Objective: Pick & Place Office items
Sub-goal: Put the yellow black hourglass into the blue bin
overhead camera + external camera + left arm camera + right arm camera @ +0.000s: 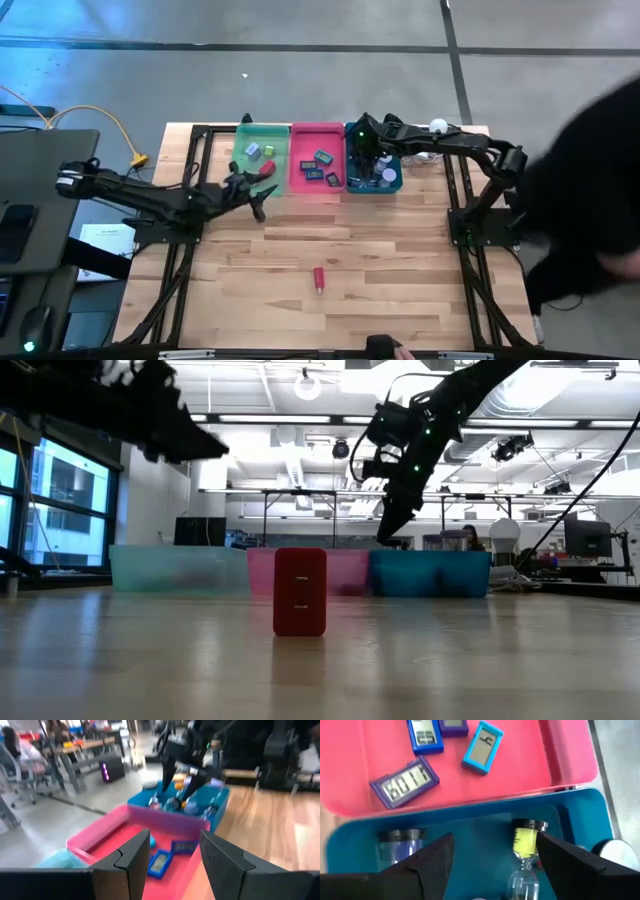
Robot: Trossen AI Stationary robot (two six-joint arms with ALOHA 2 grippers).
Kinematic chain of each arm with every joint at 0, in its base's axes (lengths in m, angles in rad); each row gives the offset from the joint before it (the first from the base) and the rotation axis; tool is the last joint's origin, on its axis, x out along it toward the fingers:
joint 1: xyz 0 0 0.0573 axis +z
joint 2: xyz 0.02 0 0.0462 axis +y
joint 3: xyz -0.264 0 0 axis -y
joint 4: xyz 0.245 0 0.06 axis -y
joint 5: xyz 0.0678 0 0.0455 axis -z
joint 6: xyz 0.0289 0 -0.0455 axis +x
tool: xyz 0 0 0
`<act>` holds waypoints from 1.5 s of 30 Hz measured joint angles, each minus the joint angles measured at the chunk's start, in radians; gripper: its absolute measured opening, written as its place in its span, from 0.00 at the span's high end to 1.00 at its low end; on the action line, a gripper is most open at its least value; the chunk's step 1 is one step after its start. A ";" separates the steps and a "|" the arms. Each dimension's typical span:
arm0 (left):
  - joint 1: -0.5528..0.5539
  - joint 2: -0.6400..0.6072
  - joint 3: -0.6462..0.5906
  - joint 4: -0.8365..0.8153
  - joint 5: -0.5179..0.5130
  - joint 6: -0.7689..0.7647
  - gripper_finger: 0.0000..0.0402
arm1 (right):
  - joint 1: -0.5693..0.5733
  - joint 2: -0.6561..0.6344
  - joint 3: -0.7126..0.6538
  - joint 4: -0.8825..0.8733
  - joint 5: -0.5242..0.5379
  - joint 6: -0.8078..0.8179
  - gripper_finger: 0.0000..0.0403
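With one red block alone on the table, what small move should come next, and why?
Probably the left pincer should swing toward the red block, the only item lying outside the trays. That pincer hangs open and empty near the green tray, on the block's side. The right pincer, also open, is over the teal tray, farther from the block.

red block [319,278]: upright, alone, well before pink tray [300,180] | digital timers [322,165]: flat, scattered inside that tray
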 joint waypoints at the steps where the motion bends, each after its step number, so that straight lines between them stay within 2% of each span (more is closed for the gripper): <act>1: 0.021 0.001 0.000 -0.023 0.024 -0.008 0.59 | 0.000 0.002 0.000 0.000 0.003 -0.012 0.32; 5: 0.102 0.004 0.000 -0.080 0.155 -0.017 0.59 | 0.000 0.001 0.000 0.015 0.013 -0.028 0.33; 11: 0.217 0.008 0.000 -0.091 0.406 0.004 0.59 | -0.001 0.001 0.000 0.055 0.124 0.050 0.38; 18: 0.363 0.008 0.000 -0.117 0.711 0.003 0.59 | 0.003 0.001 0.000 0.058 0.078 -0.006 0.43; 23: 0.455 0.020 0.000 -0.134 0.865 0.021 0.59 | -0.019 0.001 0.004 0.172 0.052 -0.080 0.47; 26: 0.501 0.039 0.000 -0.127 0.904 0.021 0.59 | -0.012 0.015 0.060 0.202 0.034 -0.124 0.51; 31: 0.551 0.092 0.000 -0.100 0.928 0.013 0.59 | -0.003 0.107 0.235 0.174 0.024 -0.131 0.59; 36: 0.571 0.154 0.000 -0.019 0.966 0.014 0.59 | -0.014 0.222 0.403 -0.009 0.103 -0.072 0.66; 39: 0.584 0.177 0.001 -0.003 0.990 0.020 0.59 | -0.014 0.230 0.416 -0.126 0.189 -0.060 0.69; 41: 0.596 0.184 0.001 -0.002 1.005 0.037 0.59 | -0.013 0.219 0.416 -0.210 0.211 -0.050 0.71; 43: 0.609 0.187 0.001 -0.002 1.024 0.037 0.59 | -0.016 0.200 0.416 -0.281 0.164 -0.025 0.72; 45: 0.625 0.187 0.001 -0.002 1.054 0.037 0.59 | -0.029 0.187 0.417 -0.339 0.054 -0.020 0.73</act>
